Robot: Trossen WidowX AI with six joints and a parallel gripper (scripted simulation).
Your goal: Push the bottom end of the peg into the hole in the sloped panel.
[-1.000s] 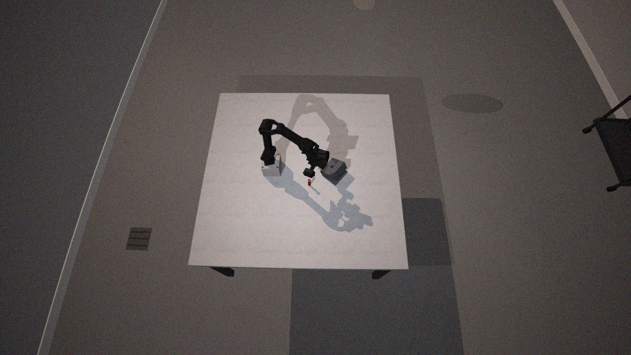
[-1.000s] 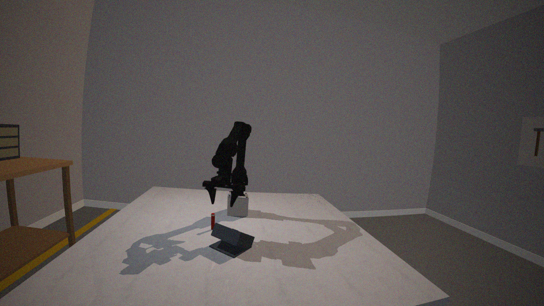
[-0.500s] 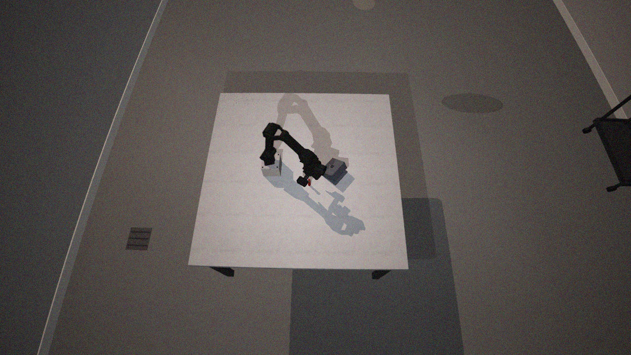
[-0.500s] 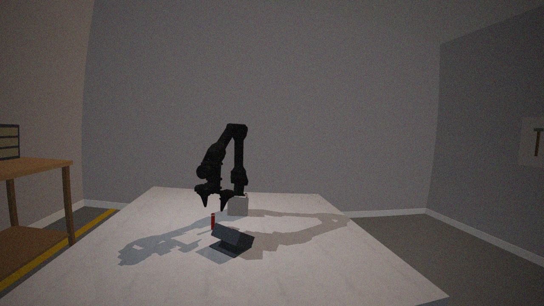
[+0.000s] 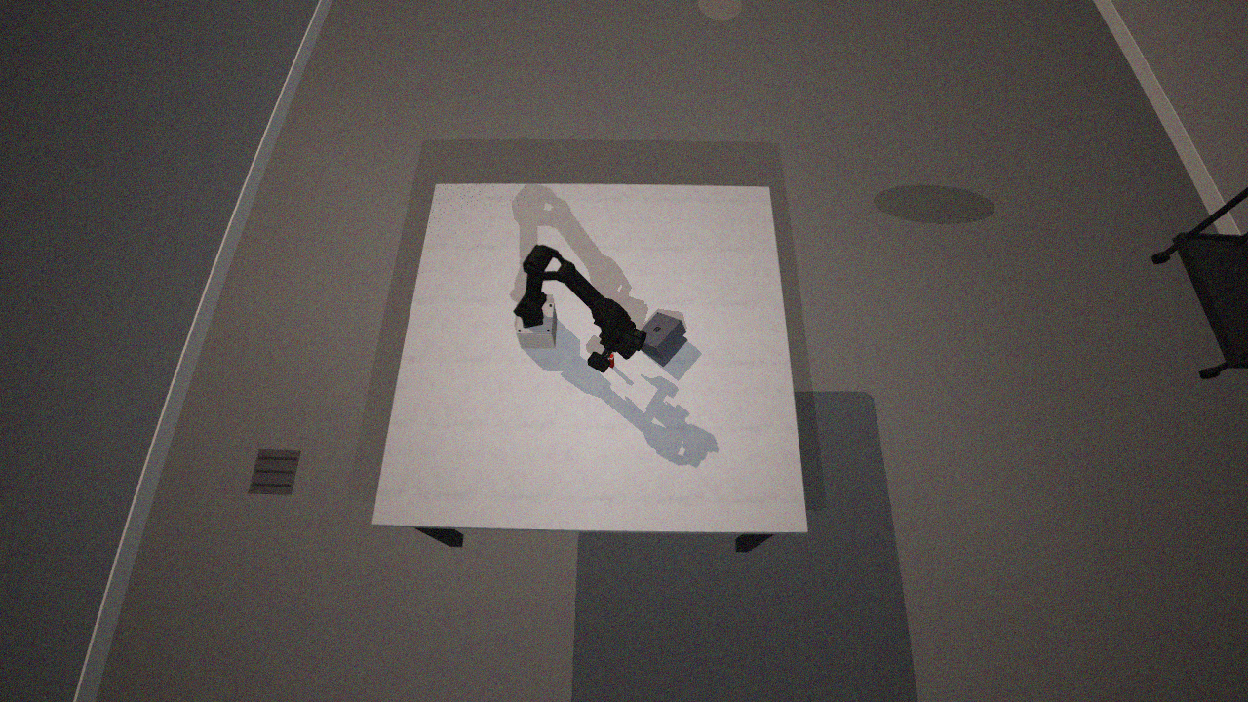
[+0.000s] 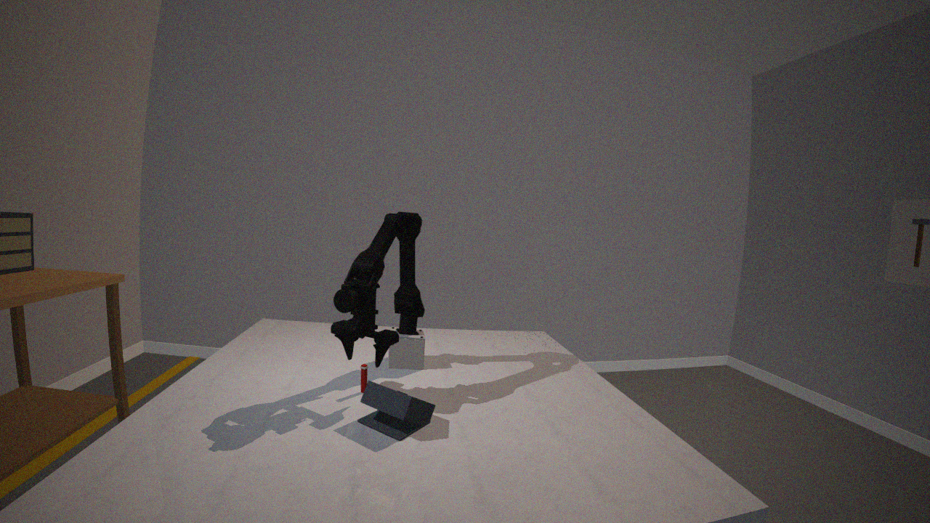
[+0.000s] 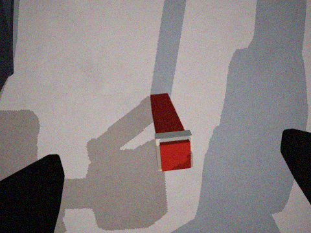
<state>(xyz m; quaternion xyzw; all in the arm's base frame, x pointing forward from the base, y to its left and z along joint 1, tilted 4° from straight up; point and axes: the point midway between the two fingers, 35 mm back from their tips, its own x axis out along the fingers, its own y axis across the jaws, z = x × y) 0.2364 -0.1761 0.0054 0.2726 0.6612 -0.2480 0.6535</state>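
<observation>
The red peg [image 5: 610,359] [image 6: 364,380] [image 7: 175,156] stands upright on the table. The wrist view shows its square top and a pale grey band just below it. My gripper [image 6: 364,362] [image 7: 176,155] is open and empty, pointing down just above the peg. In the wrist view the peg's top lies between the two widely parted fingers, touching neither. The dark grey sloped panel [image 5: 670,342] [image 6: 397,402] stands close beside the peg; its edge [image 7: 6,39] shows at the wrist view's upper left. Its hole [image 5: 657,329] is a small dark mark in the top view, hidden in the other views.
The white table [image 5: 488,453] [image 6: 520,468] carries my arm's pale base block [image 5: 536,333] [image 6: 406,352], behind the peg in the exterior view. The arm [image 5: 580,284] [image 6: 367,260] reaches over from it. Shadows of the arm fall across the table around the peg and panel.
</observation>
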